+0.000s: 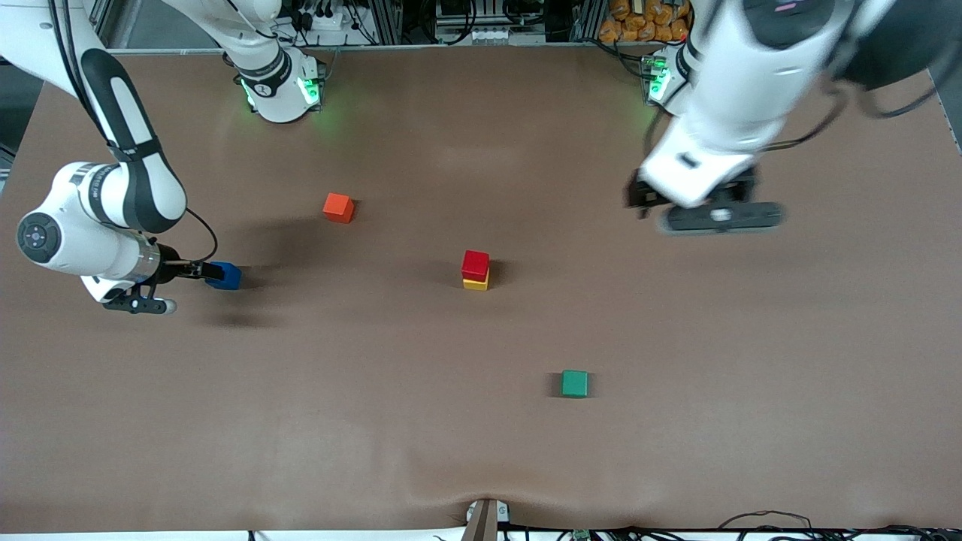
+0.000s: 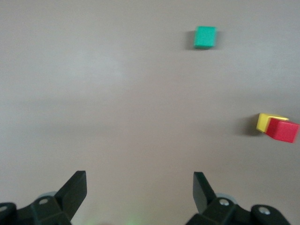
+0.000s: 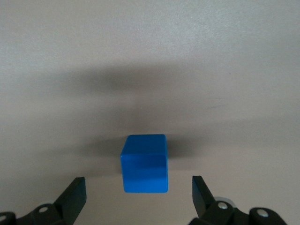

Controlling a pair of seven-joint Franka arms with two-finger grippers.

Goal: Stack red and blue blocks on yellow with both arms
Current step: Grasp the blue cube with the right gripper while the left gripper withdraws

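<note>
The red block (image 1: 475, 264) sits on the yellow block (image 1: 475, 284) at the middle of the table; both show in the left wrist view, red (image 2: 282, 131) on yellow (image 2: 264, 121). The blue block (image 1: 225, 276) lies on the table toward the right arm's end. My right gripper (image 1: 194, 270) is low beside it and open; in the right wrist view the blue block (image 3: 145, 163) lies just ahead of the gripper (image 3: 138, 180), not between the fingertips. My left gripper (image 1: 718, 216) is open and empty, up over bare table at the left arm's end (image 2: 139, 175).
An orange-red cube (image 1: 338, 207) lies between the stack and the right arm's base. A green cube (image 1: 575, 383) lies nearer to the front camera than the stack, also in the left wrist view (image 2: 205, 37). The brown table (image 1: 421, 451) is bare elsewhere.
</note>
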